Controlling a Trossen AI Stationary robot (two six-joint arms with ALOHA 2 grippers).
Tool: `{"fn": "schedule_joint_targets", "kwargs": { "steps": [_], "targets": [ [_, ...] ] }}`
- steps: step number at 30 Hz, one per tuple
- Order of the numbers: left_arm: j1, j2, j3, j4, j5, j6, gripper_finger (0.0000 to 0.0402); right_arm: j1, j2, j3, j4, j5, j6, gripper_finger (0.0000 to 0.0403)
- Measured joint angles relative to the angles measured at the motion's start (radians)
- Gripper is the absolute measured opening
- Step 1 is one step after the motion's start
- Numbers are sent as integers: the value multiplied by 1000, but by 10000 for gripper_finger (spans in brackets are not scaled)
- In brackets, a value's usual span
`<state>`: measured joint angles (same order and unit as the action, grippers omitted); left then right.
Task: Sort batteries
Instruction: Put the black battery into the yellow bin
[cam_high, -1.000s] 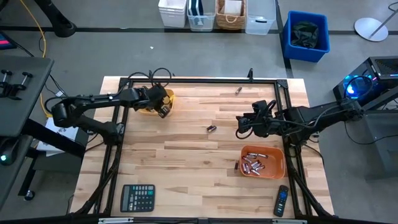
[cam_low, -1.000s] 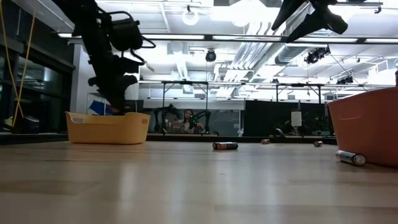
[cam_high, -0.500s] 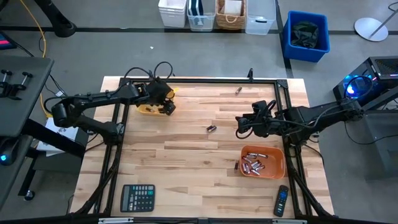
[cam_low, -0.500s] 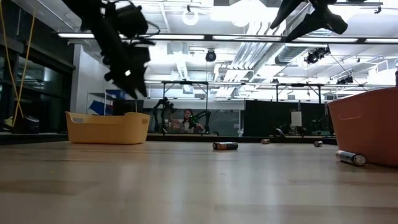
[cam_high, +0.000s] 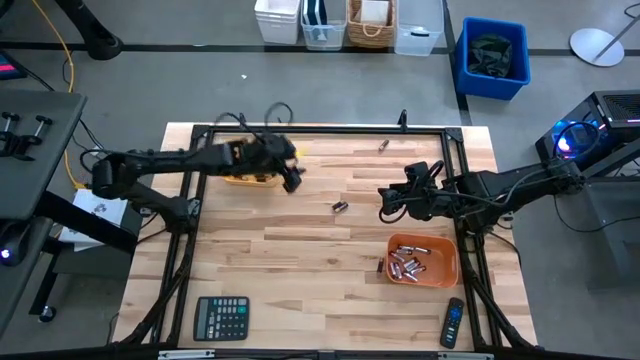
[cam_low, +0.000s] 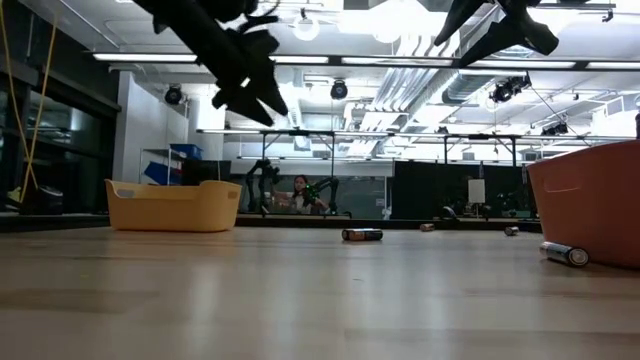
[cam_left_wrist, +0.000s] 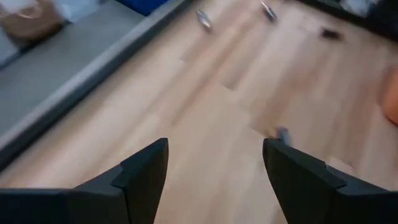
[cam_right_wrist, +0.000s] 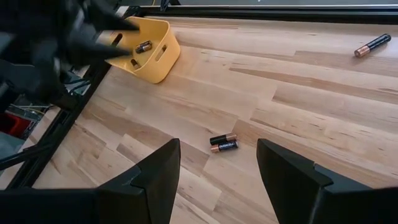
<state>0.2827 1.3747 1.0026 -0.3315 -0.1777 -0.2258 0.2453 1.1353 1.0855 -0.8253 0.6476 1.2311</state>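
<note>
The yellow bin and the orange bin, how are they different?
The yellow bin sits at the table's far left with a few batteries; the orange bin sits near right, holding many more. The left pincer hangs beside the yellow bin; no pincer is over the orange one. Both are small open tubs.

Both tools, left (cam_high: 291, 182) and right (cam_high: 384, 205), hover agape.

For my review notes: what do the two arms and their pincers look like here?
Both arms are dark, slim and jointed, with black cables looping over their wrists. The left pincer and right pincer each have two matte black fingers, broad and flat with angular, faceted edges. No markings show on them.
</note>
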Motion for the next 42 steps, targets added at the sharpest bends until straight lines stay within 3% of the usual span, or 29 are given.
{"fn": "schedule_joint_targets", "kwargs": {
  "steps": [8, 14, 24, 33, 42],
  "targets": [
    [-185, 203, 8, 203, 20, -140, 255, -26, 0, 0, 7, 4, 0, 206],
    [-235, 362, 135, 171, 20, -208, 255, -30, 0, 0, 25, 2, 0, 206],
    [-246, 470, 300, 176, 50, -118, 255, -30, 1, 0, 57, -9, 3, 206],
    [-232, 490, 299, 171, 53, -83, 255, -30, 1, 0, 67, -1, 0, 206],
    [-218, 637, 287, 166, -7, -164, 255, -30, 5, 0, 67, 0, 0, 206]
  ]
}}
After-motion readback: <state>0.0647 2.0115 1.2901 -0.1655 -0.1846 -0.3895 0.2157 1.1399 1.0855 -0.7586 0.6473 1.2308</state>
